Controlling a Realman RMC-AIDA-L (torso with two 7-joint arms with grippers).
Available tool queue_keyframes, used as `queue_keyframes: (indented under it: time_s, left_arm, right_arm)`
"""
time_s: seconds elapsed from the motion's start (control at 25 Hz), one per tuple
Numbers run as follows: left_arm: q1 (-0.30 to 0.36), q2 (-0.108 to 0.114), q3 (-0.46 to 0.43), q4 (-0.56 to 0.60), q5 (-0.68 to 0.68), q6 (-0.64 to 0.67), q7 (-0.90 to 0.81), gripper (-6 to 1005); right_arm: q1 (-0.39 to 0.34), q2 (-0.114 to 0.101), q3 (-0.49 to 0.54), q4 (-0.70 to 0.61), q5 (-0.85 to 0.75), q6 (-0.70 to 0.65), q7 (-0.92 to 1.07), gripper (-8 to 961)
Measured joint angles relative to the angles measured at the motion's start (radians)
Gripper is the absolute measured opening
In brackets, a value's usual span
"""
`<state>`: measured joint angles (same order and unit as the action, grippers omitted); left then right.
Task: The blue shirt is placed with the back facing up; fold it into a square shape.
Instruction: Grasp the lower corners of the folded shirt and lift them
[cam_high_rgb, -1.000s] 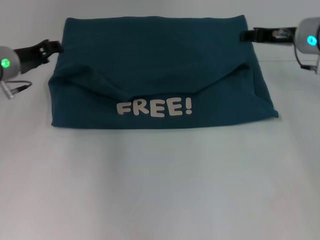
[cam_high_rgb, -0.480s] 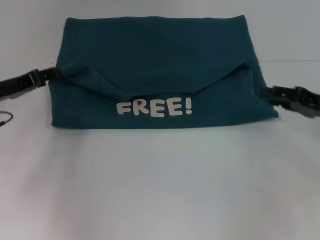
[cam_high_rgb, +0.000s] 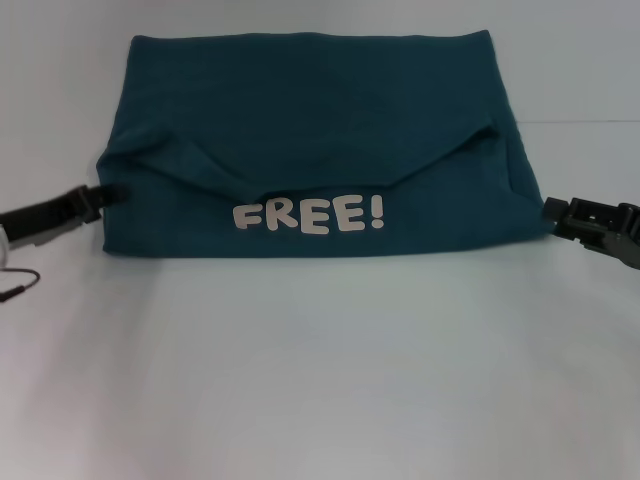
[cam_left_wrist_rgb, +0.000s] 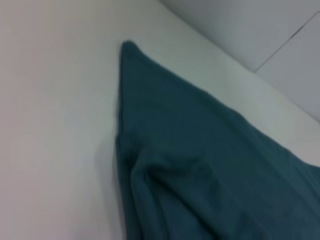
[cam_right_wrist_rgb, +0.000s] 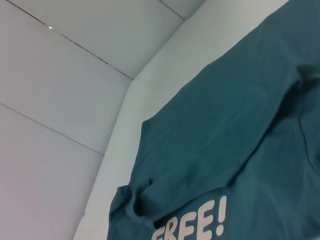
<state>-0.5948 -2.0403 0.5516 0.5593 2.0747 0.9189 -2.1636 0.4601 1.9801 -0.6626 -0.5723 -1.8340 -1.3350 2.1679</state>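
The blue shirt (cam_high_rgb: 310, 110) lies folded into a wide band on the white table, with a flap turned down over its middle. Pale "FREE!" lettering (cam_high_rgb: 308, 215) shows below that flap, near the front edge. My left gripper (cam_high_rgb: 108, 193) comes in low from the left and meets the shirt's left edge, just above the near left corner. My right gripper (cam_high_rgb: 553, 207) comes in from the right and hovers above the near right corner. The left wrist view shows a pointed corner of the shirt (cam_left_wrist_rgb: 200, 165). In the right wrist view I see the shirt (cam_right_wrist_rgb: 225, 150) and part of the lettering (cam_right_wrist_rgb: 192, 227).
The white table (cam_high_rgb: 320, 380) stretches wide in front of the shirt. A thin cable (cam_high_rgb: 15, 290) hangs by my left arm at the left border. Pale wall panels (cam_right_wrist_rgb: 60, 75) rise behind the table's far edge.
Both grippers moved toward the near side. The left slid down along the shirt's left edge. The right went from the far right corner to the near right corner. The shirt stayed put.
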Motion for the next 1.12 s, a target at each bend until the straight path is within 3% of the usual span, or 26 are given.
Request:
queue_keyframes:
  time_s: [0.32, 1.12]
  left_arm:
    - [0.002, -0.014, 0.002, -0.026, 0.0, -0.042, -0.006, 632]
    - [-0.022, -0.017, 0.045, -0.075, -0.001, -0.107, -0.019, 597]
  right_arm:
    - [0.013, 0.0, 0.001, 0.0, -0.004, -0.002, 0.0, 557]
    - [0.007, 0.0, 0.004, 0.0, 0.001, -0.004, 0.003, 556]
